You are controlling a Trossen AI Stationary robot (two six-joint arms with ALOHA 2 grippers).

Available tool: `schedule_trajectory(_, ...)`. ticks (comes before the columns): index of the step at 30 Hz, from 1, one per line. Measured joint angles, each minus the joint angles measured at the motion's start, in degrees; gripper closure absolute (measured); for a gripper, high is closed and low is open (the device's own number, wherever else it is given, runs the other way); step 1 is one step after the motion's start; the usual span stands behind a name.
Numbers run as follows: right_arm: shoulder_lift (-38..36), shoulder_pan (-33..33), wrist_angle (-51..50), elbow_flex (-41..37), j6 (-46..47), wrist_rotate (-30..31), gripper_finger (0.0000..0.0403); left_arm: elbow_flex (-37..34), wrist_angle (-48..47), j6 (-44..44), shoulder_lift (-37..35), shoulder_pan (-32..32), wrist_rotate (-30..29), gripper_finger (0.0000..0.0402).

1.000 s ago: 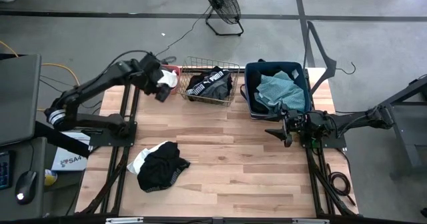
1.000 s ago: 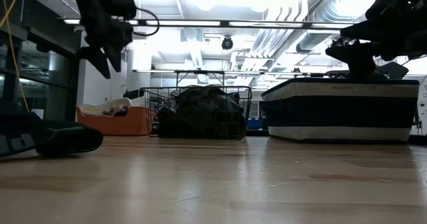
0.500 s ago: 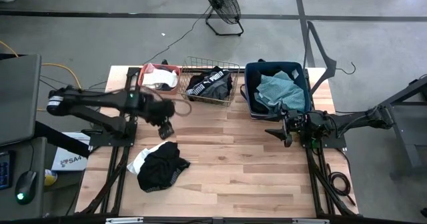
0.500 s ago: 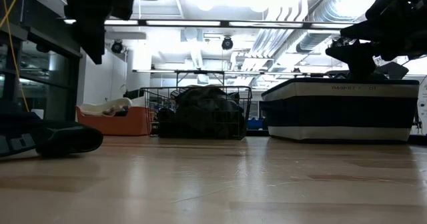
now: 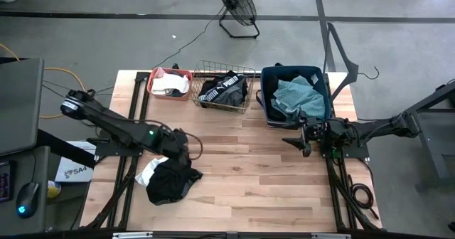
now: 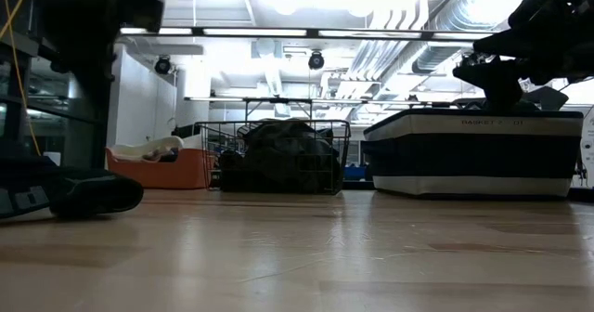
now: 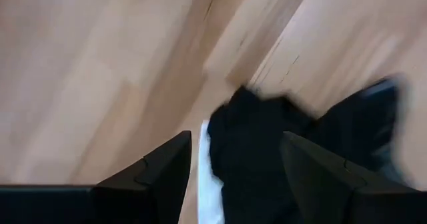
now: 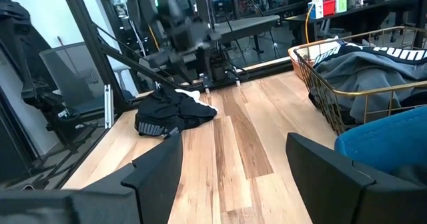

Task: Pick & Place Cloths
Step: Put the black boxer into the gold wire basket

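Note:
A black-and-white cloth (image 5: 169, 178) lies crumpled on the table's near-left part, also in the right wrist view (image 8: 170, 111). My left gripper (image 5: 181, 151) hovers open just over its far edge; in the left wrist view the black cloth (image 7: 267, 151) shows between and beyond the fingers, and I cannot tell any touch. A teal cloth (image 5: 297, 95) lies in the dark blue bin (image 5: 264, 97). A black garment (image 5: 224, 89) fills the wire basket. A white cloth (image 5: 170, 85) sits in the coral tub. My right gripper (image 5: 302, 139) waits open in front of the bin.
The coral tub (image 5: 151, 82), wire basket (image 5: 245, 72) and blue bin stand in a row along the far edge. Bare wood (image 5: 249, 168) spreads between the two arms. A floor fan (image 5: 236, 8) stands beyond the table, and arm frames run along both sides.
My left arm has swung from above the coral tub toward the near edge and down, ending over the black-and-white cloth. The cloth and the right arm have kept still.

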Motion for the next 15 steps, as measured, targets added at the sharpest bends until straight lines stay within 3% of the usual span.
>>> schedule_trajectory(5, 0.02, -0.01, -0.13, 0.0, 0.0, 0.01, 0.0144, -4.54, 3.03, -6.01, 4.28, -0.42, 4.79, 0.0178)
schedule_trajectory(15, 0.02, -0.01, -0.13, 0.01, 0.0, 0.0, 0.0144, -7.98, 15.49, -8.52, 6.59, -0.38, 12.31, 0.0178)
